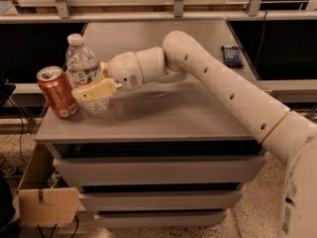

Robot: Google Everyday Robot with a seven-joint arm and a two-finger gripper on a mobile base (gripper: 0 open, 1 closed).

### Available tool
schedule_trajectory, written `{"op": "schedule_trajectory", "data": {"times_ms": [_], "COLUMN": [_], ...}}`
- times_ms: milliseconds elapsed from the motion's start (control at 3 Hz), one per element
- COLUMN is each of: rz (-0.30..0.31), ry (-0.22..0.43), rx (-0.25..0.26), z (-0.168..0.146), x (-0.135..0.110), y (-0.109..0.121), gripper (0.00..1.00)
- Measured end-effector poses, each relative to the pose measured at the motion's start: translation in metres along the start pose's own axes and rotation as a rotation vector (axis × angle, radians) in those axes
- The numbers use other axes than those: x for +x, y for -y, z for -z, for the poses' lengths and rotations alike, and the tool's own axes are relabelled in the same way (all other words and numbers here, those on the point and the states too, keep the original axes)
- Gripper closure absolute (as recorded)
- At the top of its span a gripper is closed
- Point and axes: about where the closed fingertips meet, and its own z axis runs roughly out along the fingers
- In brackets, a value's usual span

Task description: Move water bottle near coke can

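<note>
The water bottle (82, 66), clear ribbed plastic with a white cap and a label band, stands upright at the left end of the grey table top (178, 118). The coke can (57, 92), orange-red with a silver top, stands just left of it, almost touching. My gripper (94, 87) reaches in from the right and is shut on the bottle's lower half. One cream finger (96, 90) crosses the front of the bottle; the other is hidden behind it. The bottle's base is at or just above the table.
A small dark blue packet (231, 55) lies at the table's far right. My white arm (223, 88) spans the table's middle. Drawers (158, 170) sit below the top. An open cardboard box (44, 197) stands on the floor at the left. A shelf rail (173, 14) runs behind.
</note>
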Motion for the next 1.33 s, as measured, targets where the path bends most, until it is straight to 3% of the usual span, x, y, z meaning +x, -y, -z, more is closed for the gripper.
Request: {"op": "schedule_trajectory", "data": {"times_ms": [667, 1000, 1333], "rz": [0.014, 0.021, 0.025], "ry": [-0.020, -0.016, -0.009], "rx": [0.039, 0.056, 0.063], "z": [0.0121, 0.0142, 0.0143], "x": [0.0037, 0.0048, 0.0055], "y": [0.0003, 0.0018, 0.0035], "gripper": [1.00, 0.83, 0.59]}}
